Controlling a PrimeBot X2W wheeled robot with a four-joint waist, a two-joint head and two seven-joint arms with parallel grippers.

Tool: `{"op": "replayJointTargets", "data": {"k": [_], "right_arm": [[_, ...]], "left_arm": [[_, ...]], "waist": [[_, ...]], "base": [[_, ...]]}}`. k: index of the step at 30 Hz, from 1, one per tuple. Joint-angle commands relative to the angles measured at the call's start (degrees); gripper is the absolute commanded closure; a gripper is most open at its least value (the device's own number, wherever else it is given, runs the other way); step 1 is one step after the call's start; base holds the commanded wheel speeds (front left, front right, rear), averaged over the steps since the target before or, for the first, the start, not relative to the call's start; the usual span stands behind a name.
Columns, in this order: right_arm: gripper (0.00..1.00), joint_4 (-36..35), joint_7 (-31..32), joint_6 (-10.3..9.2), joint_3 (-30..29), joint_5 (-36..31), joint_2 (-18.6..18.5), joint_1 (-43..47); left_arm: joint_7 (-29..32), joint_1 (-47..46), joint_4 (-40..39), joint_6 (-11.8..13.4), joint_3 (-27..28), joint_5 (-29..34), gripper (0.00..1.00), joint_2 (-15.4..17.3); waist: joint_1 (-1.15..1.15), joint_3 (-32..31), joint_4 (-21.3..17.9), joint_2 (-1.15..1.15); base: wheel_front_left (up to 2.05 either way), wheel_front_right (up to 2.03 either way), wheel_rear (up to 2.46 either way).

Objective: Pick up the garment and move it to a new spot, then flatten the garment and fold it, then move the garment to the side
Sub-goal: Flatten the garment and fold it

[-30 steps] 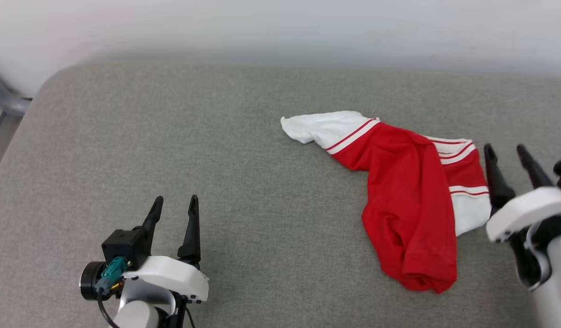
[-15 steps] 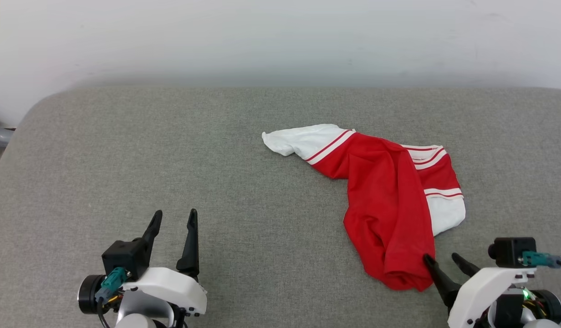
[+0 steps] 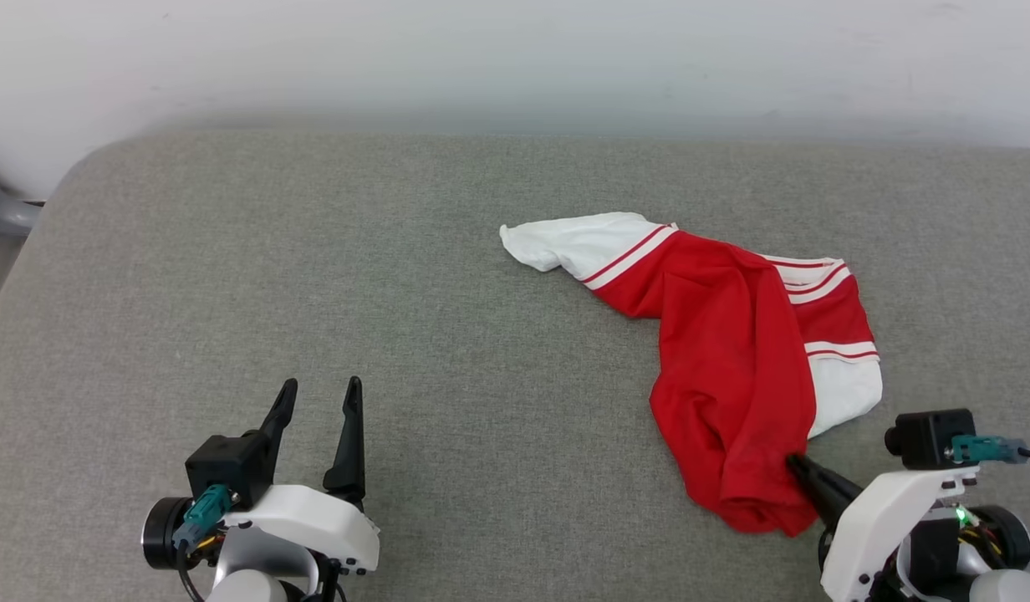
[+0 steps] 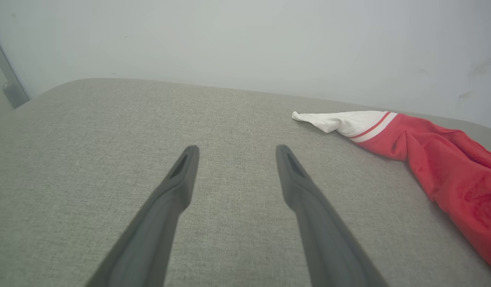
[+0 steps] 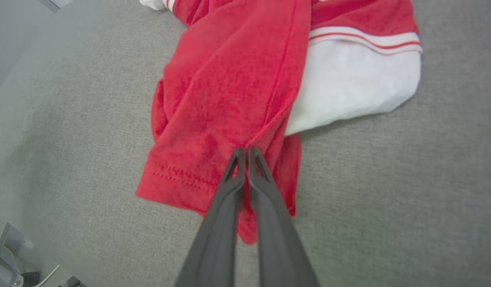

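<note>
Grey woven cushion surface [image 3: 314, 251], plain white wall [image 3: 515, 58] behind, a bit of grey metal frame [image 3: 9, 213] at the far left edge. One garment [image 3: 732, 368]: red tee with white sleeves and stripe trim, lying crumpled on the right half of the cushion surface, one sleeve stretched toward the centre. Two grippers. The right gripper [image 5: 245, 153] has its fingers pinched together on a fold of red fabric near the hem at the garment's near end, and the cloth puckers at the tips. The left gripper [image 3: 318, 386] has its fingers spread wide over bare cushion, well apart from the garment.
</note>
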Motion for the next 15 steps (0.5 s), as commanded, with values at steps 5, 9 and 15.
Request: {"op": "replayJointTargets", "data": {"k": [5, 9, 15], "right_arm": [[1.0, -5.41, -0.59, -0.04, 1.62, -1.69, -0.67, -0.94], [1.0, -9.79, -0.21, -0.04, 5.96, -3.46, 0.11, -2.37], [1.0, -11.31, 1.75, -0.04, 20.32, -1.39, 1.25, -5.66]], "left_arm": [[-0.6, 0.11, 0.41, 0.21, 0.13, -0.26, 0.0, -0.17], [-0.63, 0.16, 0.63, 0.16, -0.08, -0.4, 0.0, -0.09], [-0.39, -0.36, 0.82, -0.16, -0.65, -0.6, 0.0, -0.14]], "waist": [[0.0, -0.15, 0.2, 0.0], [0.0, -0.83, 0.04, 0.0], [0.0, -1.29, -0.01, 0.0]], "base": [[0.0, 0.0, 0.0], [0.0, 0.0, 0.0], [0.0, 0.0, 0.0]]}}
